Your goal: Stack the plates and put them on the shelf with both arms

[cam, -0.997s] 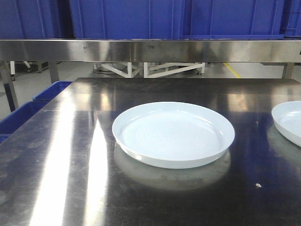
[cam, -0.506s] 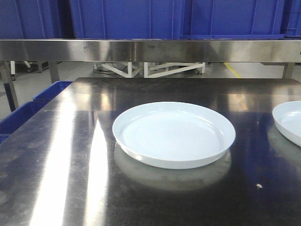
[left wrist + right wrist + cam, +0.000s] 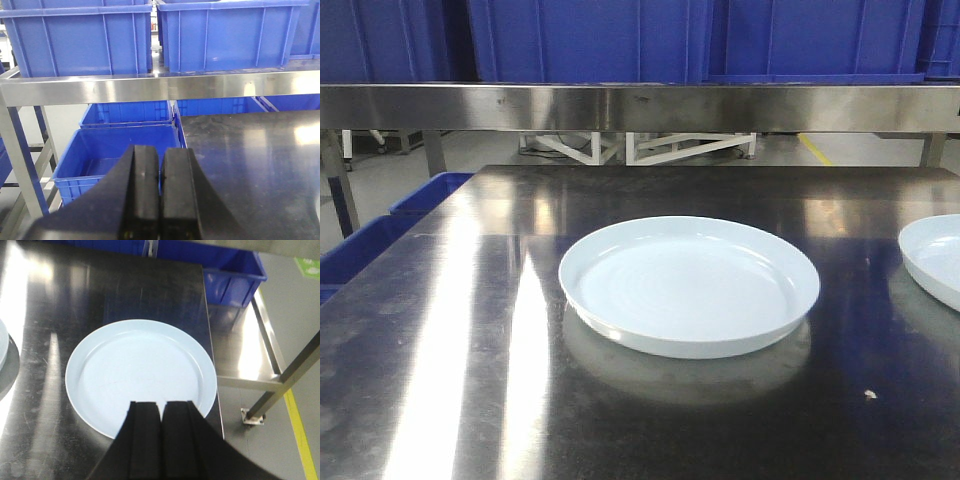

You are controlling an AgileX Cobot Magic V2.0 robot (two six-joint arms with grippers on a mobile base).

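One pale blue-white plate (image 3: 689, 285) lies flat in the middle of the dark steel table (image 3: 470, 330). A second plate (image 3: 932, 258) is cut off by the right edge of the front view. In the right wrist view this second plate (image 3: 140, 370) lies near the table's right edge, with my right gripper (image 3: 161, 404) shut and empty just above its near rim. My left gripper (image 3: 160, 149) is shut and empty over the table's left edge, facing the shelf rail (image 3: 160, 87). Neither gripper shows in the front view. The shelf rail (image 3: 640, 107) runs behind the table.
Large blue crates (image 3: 80, 37) (image 3: 225, 35) stand on the shelf. Open blue crates (image 3: 120, 150) sit low beside the table's left edge. To the right of the table are a lower steel ledge (image 3: 245, 355), a slanted upright (image 3: 290, 375) and another blue crate (image 3: 235, 275).
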